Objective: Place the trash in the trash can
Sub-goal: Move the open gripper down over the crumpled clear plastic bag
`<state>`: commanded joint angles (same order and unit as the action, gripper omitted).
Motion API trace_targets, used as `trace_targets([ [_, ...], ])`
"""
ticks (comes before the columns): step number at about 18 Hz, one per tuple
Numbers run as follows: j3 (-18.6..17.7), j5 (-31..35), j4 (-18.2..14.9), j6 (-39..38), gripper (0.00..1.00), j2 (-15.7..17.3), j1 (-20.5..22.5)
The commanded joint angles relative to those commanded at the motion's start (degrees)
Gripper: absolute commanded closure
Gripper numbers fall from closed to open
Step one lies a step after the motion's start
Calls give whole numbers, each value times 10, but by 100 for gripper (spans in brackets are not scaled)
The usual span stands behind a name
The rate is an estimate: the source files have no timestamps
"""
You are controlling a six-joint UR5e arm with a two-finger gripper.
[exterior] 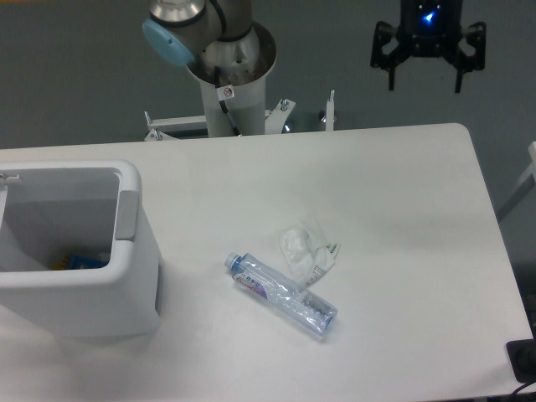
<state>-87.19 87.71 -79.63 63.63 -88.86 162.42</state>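
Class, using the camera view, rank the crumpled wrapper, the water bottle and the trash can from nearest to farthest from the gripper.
The gripper hangs open past the table's far right edge.
1. Crumpled wrapper, mid-table, nearest.
2. Water bottle, just in front of the wrapper, a little farther.
3. Trash can, at the table's left side, clearly farthest.

White table (402, 193) with rounded far-right corner, filling most of view. Dull grey-blue floor (75, 75) beyond far edge and down right side. Metal bracket frame (180, 126) with bolts behind far edge. Light even and soft, faint shadows only. Dark object (523, 360) at lower right corner, cut off by frame. Pale strip (531, 163) at right edge, unidentifiable.
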Motion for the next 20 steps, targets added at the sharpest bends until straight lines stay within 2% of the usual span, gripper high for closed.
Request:
trace_targets([
  [4, -17, 5, 25, -4, 0, 5, -9],
  [6, -54, 1, 59, -11, 0, 10, -11],
  [7, -81, 0, 81, -11, 0, 15, -11],
  [9, -137, 0, 150, -16, 0, 24, -18],
  [11, -189, 3, 213, -56, 0, 33, -32],
  [12, -210, 4, 228, -93, 0, 34, -38],
  [14, -238, 4, 230, -144, 0, 29, -53],
  [17, -241, 2, 233, -213, 0, -5, -89],
  [20, -243, 7, 239, -260, 0, -37, -101],
])
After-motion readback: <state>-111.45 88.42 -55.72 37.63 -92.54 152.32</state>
